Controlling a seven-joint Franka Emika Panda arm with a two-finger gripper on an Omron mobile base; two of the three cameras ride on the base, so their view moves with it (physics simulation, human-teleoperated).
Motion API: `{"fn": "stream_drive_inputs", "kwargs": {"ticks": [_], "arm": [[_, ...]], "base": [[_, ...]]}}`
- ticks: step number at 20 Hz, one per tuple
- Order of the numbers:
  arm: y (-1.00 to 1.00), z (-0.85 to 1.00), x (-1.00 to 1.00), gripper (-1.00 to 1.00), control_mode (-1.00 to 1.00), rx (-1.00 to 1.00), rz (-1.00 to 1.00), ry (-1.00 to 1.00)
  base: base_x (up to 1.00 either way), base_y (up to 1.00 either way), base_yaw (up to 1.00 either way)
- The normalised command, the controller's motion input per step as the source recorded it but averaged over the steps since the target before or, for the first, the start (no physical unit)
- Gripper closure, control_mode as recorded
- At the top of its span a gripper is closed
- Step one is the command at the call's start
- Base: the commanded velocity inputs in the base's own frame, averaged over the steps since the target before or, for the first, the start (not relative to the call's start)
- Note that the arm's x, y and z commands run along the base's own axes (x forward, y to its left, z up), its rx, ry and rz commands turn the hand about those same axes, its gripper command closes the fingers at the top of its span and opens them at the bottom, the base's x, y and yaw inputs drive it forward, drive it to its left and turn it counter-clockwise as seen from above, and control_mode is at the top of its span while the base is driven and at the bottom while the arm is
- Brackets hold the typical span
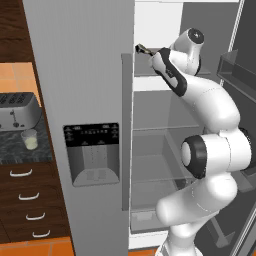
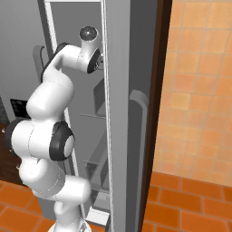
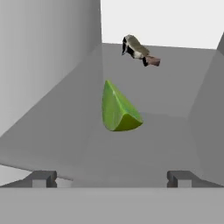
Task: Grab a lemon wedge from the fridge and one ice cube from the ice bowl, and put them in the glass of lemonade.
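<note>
Lemon wedge [image 3: 118, 111] sits on a grey shelf inside the open fridge [image 1: 80, 100], just ahead of the gripper [image 3: 112, 178]. Its fingers [image 3: 43, 178] are spread wide, holding nothing. Beyond lies a small dark-and-tan item [image 3: 139, 51].

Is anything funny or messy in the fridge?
Nothing is spilled or broken. The lemon wedge sits alone on a bare grey shelf, with a small dark, tan and brown thing lying behind it that I can't identify. The gripper is open in front.
</note>
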Motion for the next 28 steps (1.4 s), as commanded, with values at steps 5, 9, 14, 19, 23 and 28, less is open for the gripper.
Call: {"fn": "stream_drive_inputs", "kwargs": {"ticks": [5,9,14,19,23,28], "arm": [[0.0,-0.05,0.65,-1.0,-1.0,0.0,0.0,0.07],[0.0,-0.07,0.57,-1.0,-1.0,0.0,0.0,0.05],[0.0,-0.16,0.57,-1.0,-1.0,0.0,0.0,0.04],[0.0,-0.29,0.37,-1.0,-1.0,0.0,0.0,0.04],[0.0,-0.76,-0.09,1.0,-1.0,-0.09,0.0,0.03],[0.0,-0.39,-0.07,1.0,-1.0,-0.03,0.0,0.0]], "base": [[0.0,0.0,0.0],[0.0,0.0,0.0],[0.0,0.0,0.0],[0.0,0.0,0.0],[0.0,0.0,0.0],[0.0,0.0,0.0]]}}
